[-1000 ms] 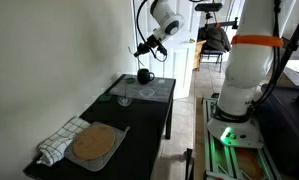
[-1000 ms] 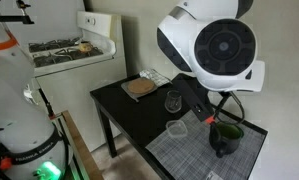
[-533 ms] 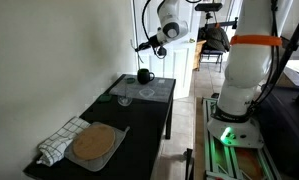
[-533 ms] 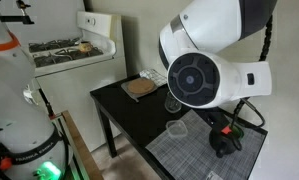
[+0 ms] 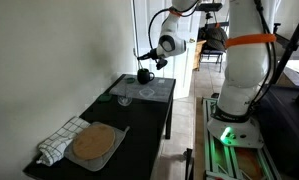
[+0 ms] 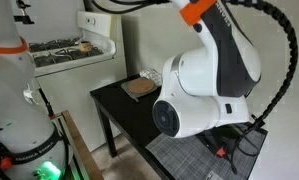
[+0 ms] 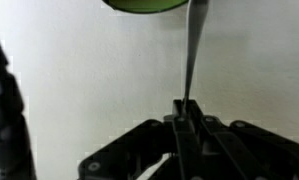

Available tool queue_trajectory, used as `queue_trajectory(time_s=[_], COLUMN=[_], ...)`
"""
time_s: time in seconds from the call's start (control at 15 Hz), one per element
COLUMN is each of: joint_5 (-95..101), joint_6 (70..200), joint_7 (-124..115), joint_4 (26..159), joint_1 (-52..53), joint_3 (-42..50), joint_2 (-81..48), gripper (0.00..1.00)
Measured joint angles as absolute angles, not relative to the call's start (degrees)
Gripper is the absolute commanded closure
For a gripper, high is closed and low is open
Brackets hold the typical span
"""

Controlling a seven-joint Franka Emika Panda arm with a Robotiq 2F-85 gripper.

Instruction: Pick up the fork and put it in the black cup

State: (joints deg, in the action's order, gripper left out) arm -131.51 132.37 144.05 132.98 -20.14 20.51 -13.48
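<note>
**Inspector:** State of the hand?

**Me:** My hand [image 7: 186, 112] is clamped on the fork [image 7: 192, 60]. The wrist view shows the thin shaft pinched between my fingers and running straight out from them. Its far end passes out of frame beside a green arc [image 7: 144, 3], which I take for the cup's inside.

**Inspector:** What has changed?

**Me:** In the past second I have come down. In an exterior view my hand [image 5: 152, 61] now hangs just above the black cup [image 5: 144, 75]. A second ago it was well above the cup.

**Inspector:** The cup's position?

**Me:** It is upright at the far edge of the tabletop [image 5: 139, 125], well apart from the cloth [image 5: 57, 140] at the near edge.

**Inspector:** Finding?

**Me:** The pick-up is done. The fork looks roughly lined up over the cup, but I cannot confirm its tip has entered. I judge a short further descent and then a release remain. The risk is that the tip strikes the rim.
</note>
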Motion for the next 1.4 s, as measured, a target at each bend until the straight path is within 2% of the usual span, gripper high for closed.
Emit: queue_trajectory(time_s=[0.47,1.4], joint_5=[-139.65,-139.63], joint_6=[126.91,130.18], joint_7=[149.82,153.57], joint_4=[130.27,128.32], joint_1=[-20.02,-18.09], joint_3=[20.86,22.7], joint_2=[-20.35,-25.77], gripper=[0.98,0.98])
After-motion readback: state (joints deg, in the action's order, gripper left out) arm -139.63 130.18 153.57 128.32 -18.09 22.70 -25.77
